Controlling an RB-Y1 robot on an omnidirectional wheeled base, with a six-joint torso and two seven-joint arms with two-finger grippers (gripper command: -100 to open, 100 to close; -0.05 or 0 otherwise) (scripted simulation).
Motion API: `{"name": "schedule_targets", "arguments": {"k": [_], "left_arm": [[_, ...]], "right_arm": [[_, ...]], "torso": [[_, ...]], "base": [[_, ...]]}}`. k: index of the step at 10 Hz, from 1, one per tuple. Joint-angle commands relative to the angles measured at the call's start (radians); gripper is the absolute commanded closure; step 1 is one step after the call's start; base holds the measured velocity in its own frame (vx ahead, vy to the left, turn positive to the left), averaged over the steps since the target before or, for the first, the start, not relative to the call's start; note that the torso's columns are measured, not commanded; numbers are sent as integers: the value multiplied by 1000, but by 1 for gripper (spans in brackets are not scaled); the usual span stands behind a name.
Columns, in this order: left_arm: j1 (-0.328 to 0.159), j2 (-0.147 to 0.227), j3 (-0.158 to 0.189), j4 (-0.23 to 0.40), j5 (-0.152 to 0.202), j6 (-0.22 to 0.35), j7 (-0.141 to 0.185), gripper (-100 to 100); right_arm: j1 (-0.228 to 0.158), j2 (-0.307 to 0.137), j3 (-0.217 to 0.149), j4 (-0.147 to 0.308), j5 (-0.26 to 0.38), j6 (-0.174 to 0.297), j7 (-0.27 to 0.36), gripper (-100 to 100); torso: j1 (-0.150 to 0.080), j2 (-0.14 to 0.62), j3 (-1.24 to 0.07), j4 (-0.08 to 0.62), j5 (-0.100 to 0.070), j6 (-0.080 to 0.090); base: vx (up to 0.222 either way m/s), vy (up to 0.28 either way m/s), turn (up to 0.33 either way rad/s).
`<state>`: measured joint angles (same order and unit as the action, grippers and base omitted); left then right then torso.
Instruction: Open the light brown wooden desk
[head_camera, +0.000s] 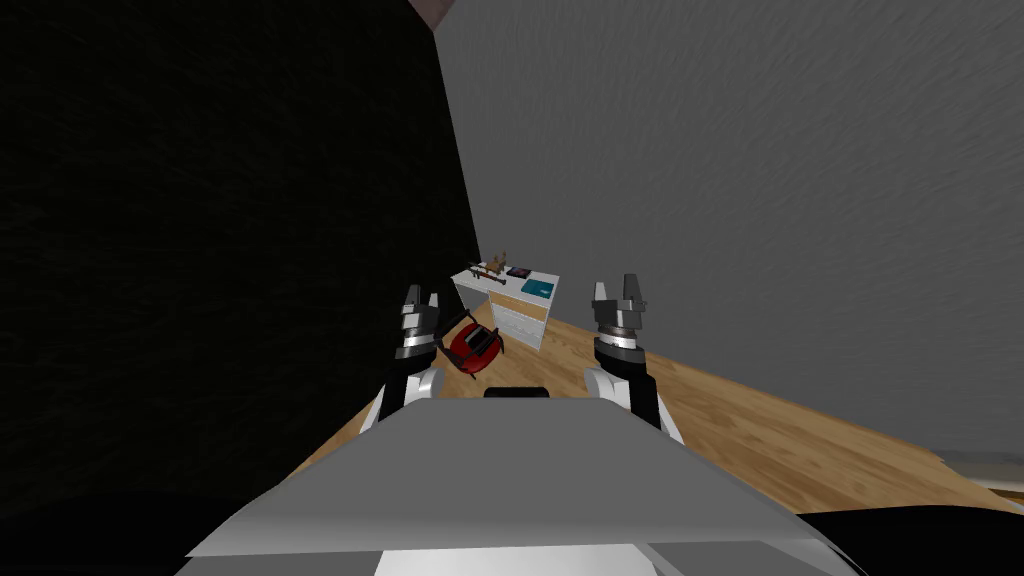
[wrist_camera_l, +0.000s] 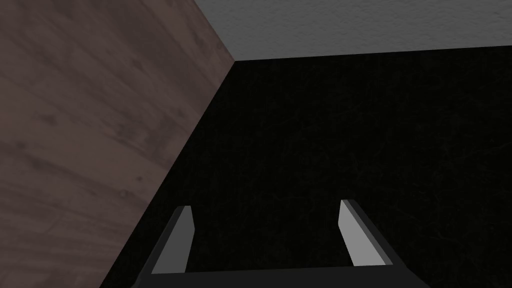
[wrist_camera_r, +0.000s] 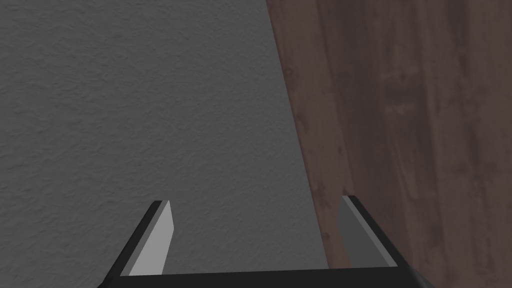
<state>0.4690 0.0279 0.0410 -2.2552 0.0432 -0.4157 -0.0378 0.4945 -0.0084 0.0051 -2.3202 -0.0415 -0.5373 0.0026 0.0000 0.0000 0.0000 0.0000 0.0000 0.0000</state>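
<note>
The desk (head_camera: 520, 308) stands far ahead in the room's corner in the head view, with a white top, white sides and light brown panels around its drawer fronts. Small items lie on its top, among them a teal book (head_camera: 537, 289) and a dark one (head_camera: 518, 271). My left gripper (head_camera: 420, 299) is raised in front of my chest, open and holding nothing. My right gripper (head_camera: 619, 290) is raised level with it on the other side, also open and holding nothing. Both are well short of the desk. Each wrist view shows its own fingers (wrist_camera_l: 182, 240) (wrist_camera_r: 155, 240) spread wide apart.
A red chair (head_camera: 474, 345) with a dark frame sits on the wooden floor (head_camera: 760, 420) just in front of the desk. A very dark wall (head_camera: 220, 250) runs along my left and a grey wall (head_camera: 760, 190) along my right.
</note>
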Motion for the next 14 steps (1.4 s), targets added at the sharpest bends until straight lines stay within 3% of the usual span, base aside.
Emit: {"name": "schedule_targets", "arguments": {"k": [1, 9, 10, 11, 14], "left_arm": [[0, 0, 0, 0, 0, 0, 0, 0], [0, 0, 0, 0, 0, 0, 0, 0], [-7, 35, -5, 31, -5, -14, -6, -100], [-11, 46, -8, 47, -8, -20, -10, -100], [-24, 74, -18, 107, -17, -45, -22, -100]], "right_arm": [[0, 0, 0, 0, 0, 0, 0, 0], [0, 0, 0, 0, 0, 0, 0, 0], [0, 0, 0, 0, 0, 0, 0, 0], [0, 0, 0, 0, 0, 0, 0, 0], [0, 0, 0, 0, 0, 0, 0, 0]], "torso": [[0, 40, -82, 41, 0, 0], [0, 618, -1234, 617, 0, 0], [0, 691, -1382, 691, 0, 0], [-1, 723, -1452, 724, 0, 0], [0, 737, -1477, 737, 0, 0]], "base": [[0, 0, 0], [0, 0, 0], [39, -18, -57], [56, -27, -60], [67, -24, -49]]}}
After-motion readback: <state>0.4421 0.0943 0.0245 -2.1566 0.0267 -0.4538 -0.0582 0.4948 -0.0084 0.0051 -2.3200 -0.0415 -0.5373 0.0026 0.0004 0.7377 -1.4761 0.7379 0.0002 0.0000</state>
